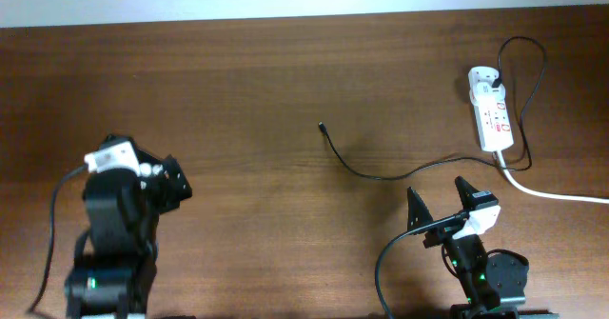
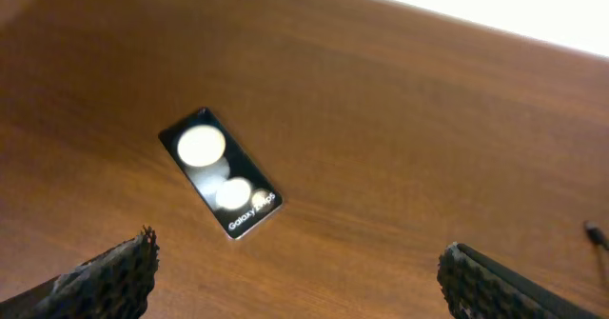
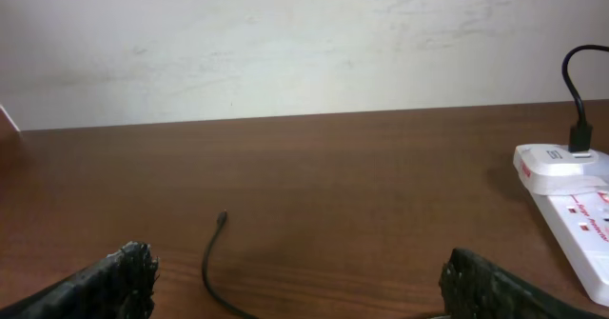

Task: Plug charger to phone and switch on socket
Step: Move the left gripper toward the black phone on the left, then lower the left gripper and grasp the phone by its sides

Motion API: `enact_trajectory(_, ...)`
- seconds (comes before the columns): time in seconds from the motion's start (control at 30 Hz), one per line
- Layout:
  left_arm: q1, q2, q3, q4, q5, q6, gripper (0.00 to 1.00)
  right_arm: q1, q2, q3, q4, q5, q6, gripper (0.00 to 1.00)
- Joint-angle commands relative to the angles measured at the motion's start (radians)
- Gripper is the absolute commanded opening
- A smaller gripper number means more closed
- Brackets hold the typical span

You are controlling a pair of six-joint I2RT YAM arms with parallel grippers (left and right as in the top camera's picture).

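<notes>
With nothing yet plugged into the phone, my left fingers and right fingers hang spread and empty; the phone lies flat on the worktop far left of the socket, and the charger tip, loose between them, seems to call for a fine pinch next.

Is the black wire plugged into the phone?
No, the phone lies by itself with nothing plugged into it, and the loose end of the charger lies apart from it.
</notes>
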Motion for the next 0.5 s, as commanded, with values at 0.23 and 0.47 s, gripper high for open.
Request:
enact_trajectory(0.23, 0.006, 0.342, 0.048, -0.015, 0.143, 0.011, 0.99, -0.002, -0.007, -0.005, -0.005, 0.004, 0.005, 0.99)
enact_trajectory(0.47, 0.006, 0.387, 0.048, 0.001, 0.031, -0.253, 0.99, -0.002, -0.007, -0.005, -0.005, 0.004, 0.005, 0.99)
